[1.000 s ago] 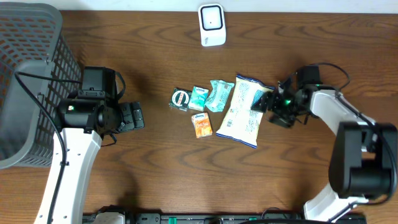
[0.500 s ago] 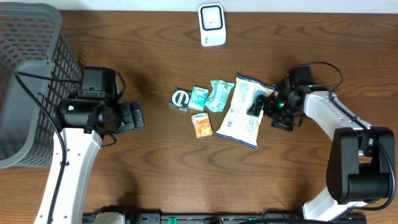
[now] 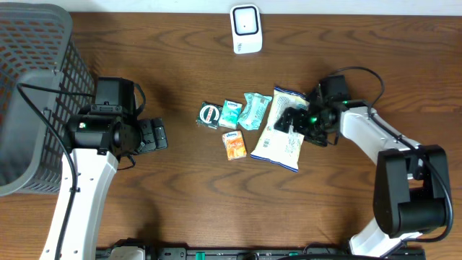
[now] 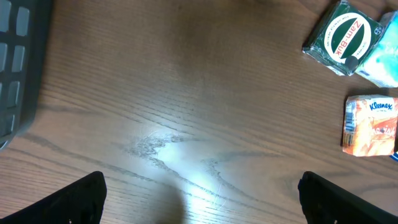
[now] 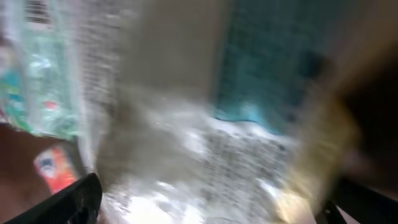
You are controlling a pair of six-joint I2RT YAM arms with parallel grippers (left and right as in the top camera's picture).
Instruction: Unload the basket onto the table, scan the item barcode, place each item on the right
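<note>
Two robot arms at a dark wooden table point(image 3: 180, 209), seen from overhead. At top centre, a white barcode scanner point(image 3: 245, 29), well apart from the other goods. At upper left, a grey mesh basket point(image 3: 36, 87), just beside the left arm.

Mid-frame, a loose cluster of five packets. Largest of them a white-and-blue snack bag point(image 3: 280, 137), lying flat and tilted, on the right of the cluster. To its left a teal pack point(image 3: 254, 110), then a small teal-and-white tissue pack point(image 3: 230, 113), then a dark green Zam-Buk packet point(image 3: 209, 115) with a round label. Below those, an orange Kleenex pack point(image 3: 234, 145).

Right gripper point(image 3: 292, 119) over the upper right part of the snack bag, spread wide. Whether touching the bag, impossible to tell. Right wrist view heavily blurred: snack bag point(image 5: 205, 124) filling most of the frame, orange Kleenex pack point(image 5: 56, 168) at lower left, dark fingertips point(image 5: 68, 199) at the bottom corners.

Left gripper point(image 3: 155, 135) left of centre, well apart from the cluster, spread wide and holding nothing. In the left wrist view, bare wood between the fingertips point(image 4: 74, 199), Zam-Buk packet point(image 4: 342, 37) at upper right, Kleenex pack point(image 4: 370, 124) at the right edge, and the basket's rim point(image 4: 18, 62) at far left.
</note>
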